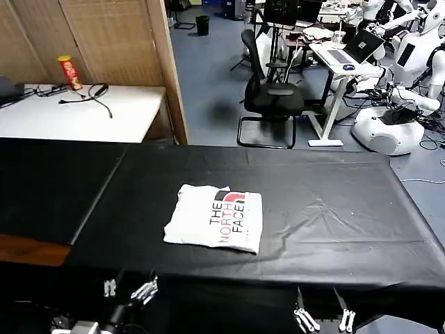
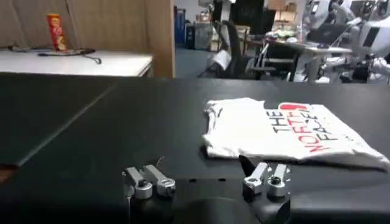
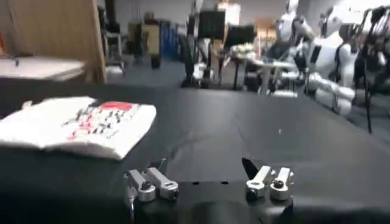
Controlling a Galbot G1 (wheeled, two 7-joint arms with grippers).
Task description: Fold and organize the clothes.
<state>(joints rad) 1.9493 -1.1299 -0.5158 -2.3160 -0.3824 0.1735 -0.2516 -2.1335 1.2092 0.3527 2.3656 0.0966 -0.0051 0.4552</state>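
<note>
Head view first: the T-shirt [image 1: 215, 218] lies as a neat folded rectangle on the black-covered worktop [image 1: 327, 209], a little left of centre and closer to the near edge than the far one, print side up. My left tool [image 1: 131, 289] sits low at the near edge, left of the shirt, fingers spread, holding nothing. The right tool [image 1: 324, 316] is at the near edge too, well right of the shirt, also spread and empty. To my eye the folding looks done, so what remains is squaring it up or moving it.

Over to the left wrist view: the left tool [image 2: 207, 181] has its fingers apart just above the cloth cover, and the T-shirt [image 2: 286, 131] lies beyond it, near but not touching. The near folded edge looks thick, several layers, with a loose corner flaring.

Right wrist view now: the right tool [image 3: 209, 182] is open as well, with the T-shirt [image 3: 76, 125] well off to one side. The stack sags softly at its edge; how many layers, I can't quite count from here.

Handling: it's light, limp cotton that will droop and unfold if lifted by one corner. I'd pinch through all layers at the two near corners, one tool each.
</note>
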